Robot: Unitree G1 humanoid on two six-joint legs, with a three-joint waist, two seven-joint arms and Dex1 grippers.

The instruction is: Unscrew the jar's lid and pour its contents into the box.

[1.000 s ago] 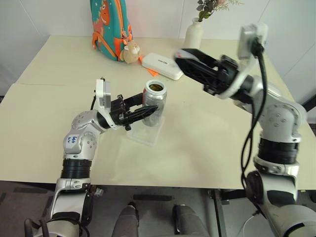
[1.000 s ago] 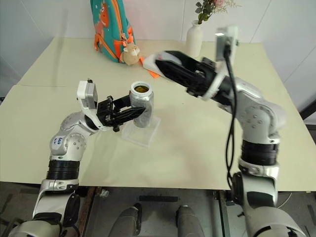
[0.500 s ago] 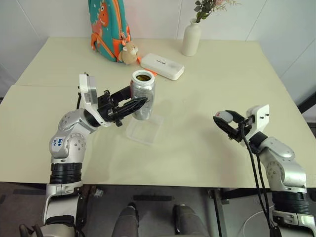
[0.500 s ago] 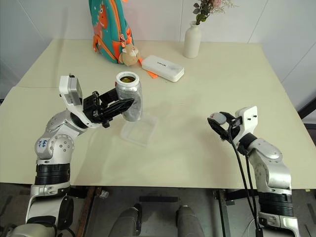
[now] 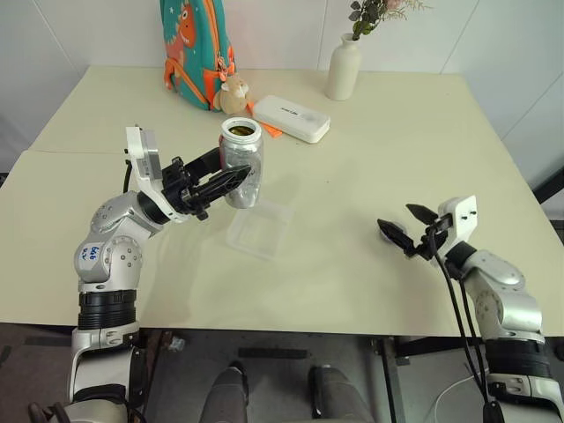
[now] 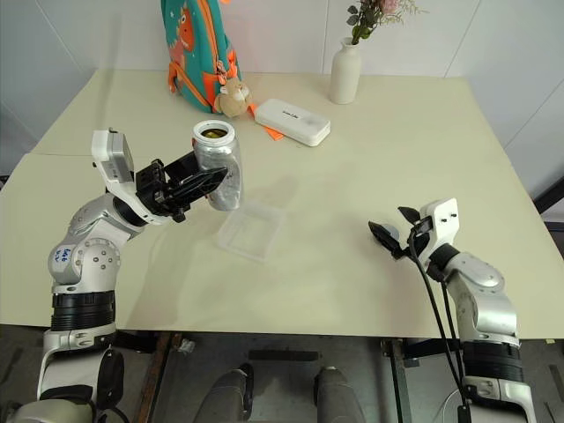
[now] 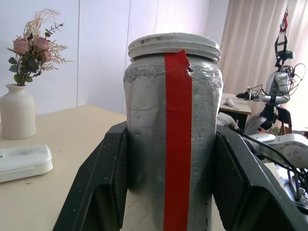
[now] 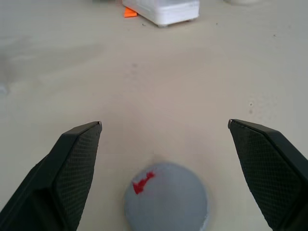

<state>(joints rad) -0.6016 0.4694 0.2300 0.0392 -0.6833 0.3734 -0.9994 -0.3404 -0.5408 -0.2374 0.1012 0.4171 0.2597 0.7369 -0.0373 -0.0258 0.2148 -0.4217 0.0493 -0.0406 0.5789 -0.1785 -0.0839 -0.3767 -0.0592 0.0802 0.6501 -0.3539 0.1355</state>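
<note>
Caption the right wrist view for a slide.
Open right gripper above the grey lid lying flat on the table.

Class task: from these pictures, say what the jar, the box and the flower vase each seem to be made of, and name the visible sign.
Jar: probably plastic, greyish-silvery, slightly wrinkled surface, with a threaded neck and a red tape-like strip.
Box: clear, thin plastic; the table shows through it.
Flower vase: likely ceramic or matte plastic; opaque white, smooth, no sharp glare.

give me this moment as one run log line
left gripper: shut on jar, open-topped | right gripper: open, lid on table | box: empty
</note>
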